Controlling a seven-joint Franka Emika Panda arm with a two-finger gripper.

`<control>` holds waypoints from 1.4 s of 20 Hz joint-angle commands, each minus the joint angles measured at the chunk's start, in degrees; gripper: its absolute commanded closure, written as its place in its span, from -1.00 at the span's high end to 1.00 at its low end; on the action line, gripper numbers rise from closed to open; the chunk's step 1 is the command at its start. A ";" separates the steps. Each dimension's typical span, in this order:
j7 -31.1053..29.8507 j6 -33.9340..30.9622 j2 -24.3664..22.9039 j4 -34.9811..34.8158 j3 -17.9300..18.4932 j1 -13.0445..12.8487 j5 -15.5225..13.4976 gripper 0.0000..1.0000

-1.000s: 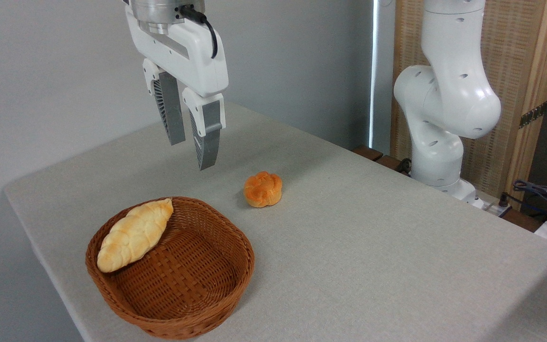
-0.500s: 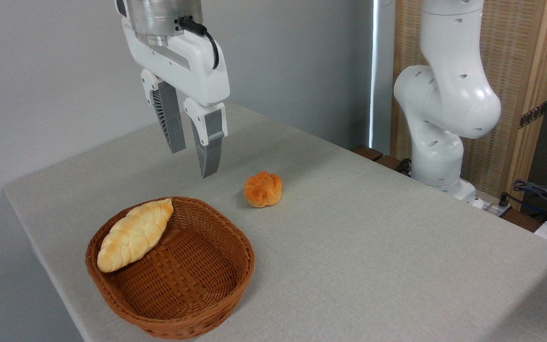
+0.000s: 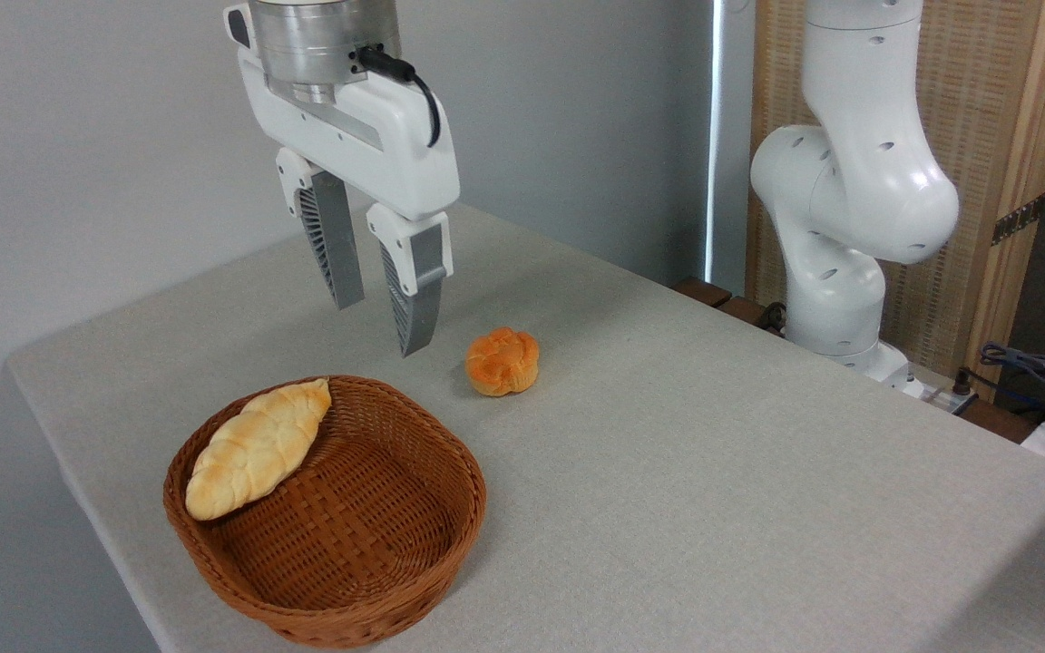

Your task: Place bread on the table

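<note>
Nearest, one brown wicker basket [image 3: 368, 599] holds one pale braided loaf [image 3: 255, 449]; beyond it one orange knotted bun [image 3: 502, 361] sits on the grey table [image 3: 713, 508], and one gripper [image 3: 382, 325] hangs above, empty, fingers widely parted.

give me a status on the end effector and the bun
End effector open, empty, above table. Bun on table, outside basket. Nothing in the way.

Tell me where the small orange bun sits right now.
The small orange bun sits on the table, outside and just right of the wicker basket's far rim, with the open gripper hanging to its left.
</note>
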 commanded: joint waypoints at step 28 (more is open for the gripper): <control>-2.08 -1.74 0.17 1.10 -11.23 8.94 3.25 1.00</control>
